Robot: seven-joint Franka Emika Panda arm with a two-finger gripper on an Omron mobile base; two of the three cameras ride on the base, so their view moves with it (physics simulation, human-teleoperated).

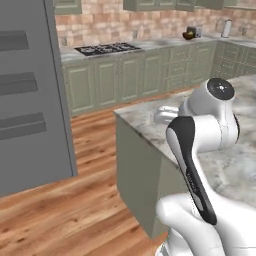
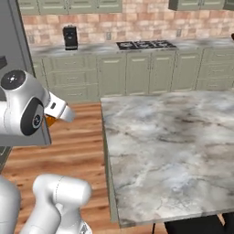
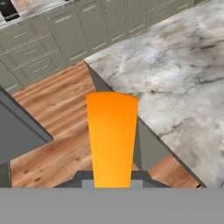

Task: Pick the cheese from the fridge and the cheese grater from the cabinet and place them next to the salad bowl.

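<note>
The cheese (image 3: 112, 140), a bright orange wedge, sits clamped in the gripper (image 3: 112, 181), rising from the bottom centre of the hand view toward twelve o'clock with its broad end uppermost. In the right base view a sliver of the orange shows at about nine o'clock, tucked beside the white wrist. Beyond the wedge, from one to four o'clock in the hand view, spreads the marble tabletop (image 3: 183, 70) of a kitchen island; wooden floor (image 3: 61, 109) lies from eight to eleven o'clock, and the grey fridge (image 1: 30, 95) door edge sits at nine o'clock. The salad bowl (image 1: 188, 35), small and brown, rests on the far counter at about one o'clock in the left base view, well apart from the arm. Judging from this, the carry is under way: the grip should stay firm, the wedge kept clear of the island's corner, and the base brought near the far counter before lowering beside the bowl, not into it.
</note>
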